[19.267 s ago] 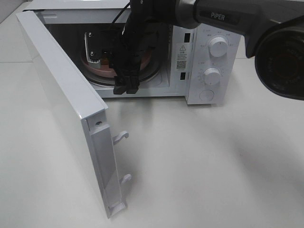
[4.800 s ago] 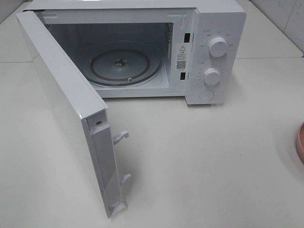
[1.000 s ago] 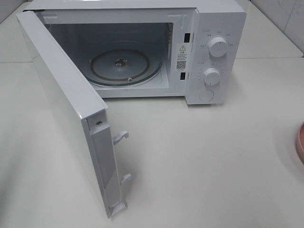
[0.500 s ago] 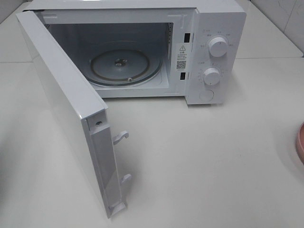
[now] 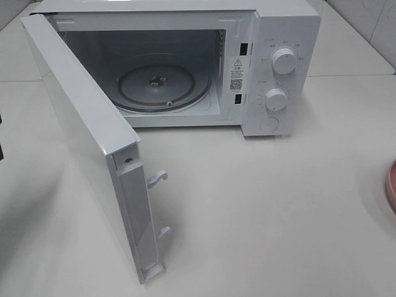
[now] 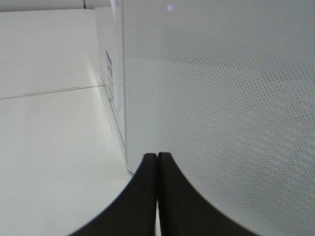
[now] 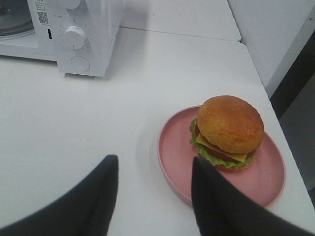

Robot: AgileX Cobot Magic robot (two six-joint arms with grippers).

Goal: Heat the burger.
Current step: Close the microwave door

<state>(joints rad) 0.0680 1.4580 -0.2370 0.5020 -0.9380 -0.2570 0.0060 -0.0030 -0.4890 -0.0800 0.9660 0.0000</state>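
The burger (image 7: 229,125), with its tan-orange bun, lettuce and cheese, sits on the salmon-pink dish (image 7: 172,147) on the white table, to the right of the microwave (image 5: 272,62). In the exterior view only the dish's rim (image 5: 392,185) shows at the right edge, and the burger is out of that view. My right gripper (image 7: 154,160) is open and empty, above the table just short of the dish. My left gripper (image 6: 157,158) is shut and empty, close to the outer face of the open microwave door (image 5: 80,124). The glass turntable (image 5: 164,83) is bare.
The door stands swung far out to the left, with its latch hooks (image 5: 158,178) pointing at the table's middle. Two knobs (image 5: 283,60) are on the microwave's right panel. The table's right edge (image 7: 275,98) lies just beyond the dish.
19 s ago my right arm was inside the oven with the pink dish; now the oven is bare and the dish stands at the far right. A dark sliver appeared at the left edge.
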